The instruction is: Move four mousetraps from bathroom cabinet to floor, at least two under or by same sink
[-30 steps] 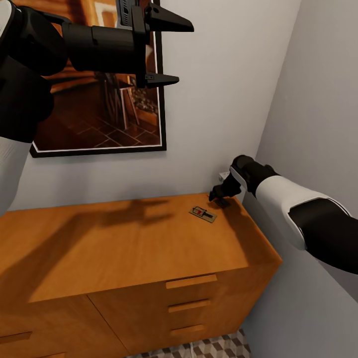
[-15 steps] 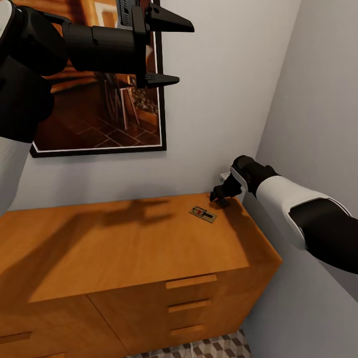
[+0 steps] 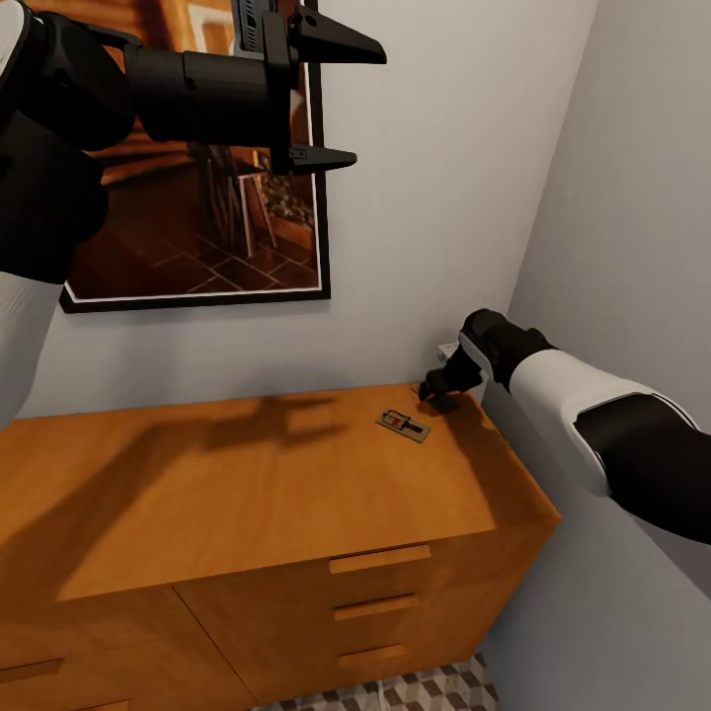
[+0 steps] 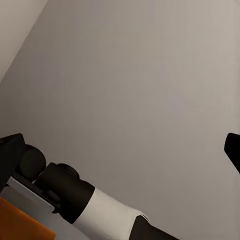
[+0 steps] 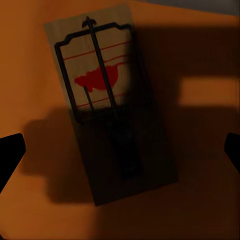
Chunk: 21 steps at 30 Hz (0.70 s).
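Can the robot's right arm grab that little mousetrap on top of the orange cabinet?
Probably yes. The right end effector hovers open just beside the mousetrap on the cabinet top, with nothing between them. In the right wrist view the mousetrap lies flat between the fingertips.

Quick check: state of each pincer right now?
Left pincer: open, empty, raised before the picture.
Right pincer: open, empty, above the mousetrap on the cabinet.

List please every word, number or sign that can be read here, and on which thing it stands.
None can be read.
Mousetrap: red lines and a red blot, no letters.
Picture on the wall: an indoor scene, no text.
Cabinet: plain wood, no label.
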Tool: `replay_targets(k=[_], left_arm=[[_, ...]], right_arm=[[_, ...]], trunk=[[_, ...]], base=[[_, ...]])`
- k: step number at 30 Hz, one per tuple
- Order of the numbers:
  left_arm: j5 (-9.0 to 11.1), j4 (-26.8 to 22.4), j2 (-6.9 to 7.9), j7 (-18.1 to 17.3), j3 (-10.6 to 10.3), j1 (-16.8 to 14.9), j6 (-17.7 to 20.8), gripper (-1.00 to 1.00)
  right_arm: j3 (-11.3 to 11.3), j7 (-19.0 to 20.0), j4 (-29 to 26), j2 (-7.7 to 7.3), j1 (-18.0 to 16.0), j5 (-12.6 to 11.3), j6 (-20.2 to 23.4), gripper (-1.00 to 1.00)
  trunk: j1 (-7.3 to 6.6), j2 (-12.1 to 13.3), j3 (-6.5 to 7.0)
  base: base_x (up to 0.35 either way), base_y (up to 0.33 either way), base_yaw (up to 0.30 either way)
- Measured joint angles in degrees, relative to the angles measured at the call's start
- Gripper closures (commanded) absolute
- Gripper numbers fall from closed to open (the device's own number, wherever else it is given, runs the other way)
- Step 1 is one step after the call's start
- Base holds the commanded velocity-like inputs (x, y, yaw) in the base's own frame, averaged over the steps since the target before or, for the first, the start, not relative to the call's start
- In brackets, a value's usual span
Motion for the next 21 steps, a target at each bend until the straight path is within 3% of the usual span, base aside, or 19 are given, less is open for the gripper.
replay_targets(k=[10,21], left_arm=[[0.00,0.00,-0.01,-0.02,0.00,0.01,0.00,-1.00],[0.01,0.00,0.00,-0.09,-0.02,0.01,-0.01,-1.00]], right_arm=[[0.19,0.07,0.25,0.39,1.20,3.71,-0.32,-1.00],[0.77,0.17,0.20,0.59,1.16,4.72,-0.76,-1.00]], trunk=[[-0.01,-0.01,0.02],[-0.01,-0.02,0.02]], base=[[0.000,0.000,0.000],[0.000,0.000,0.000]])
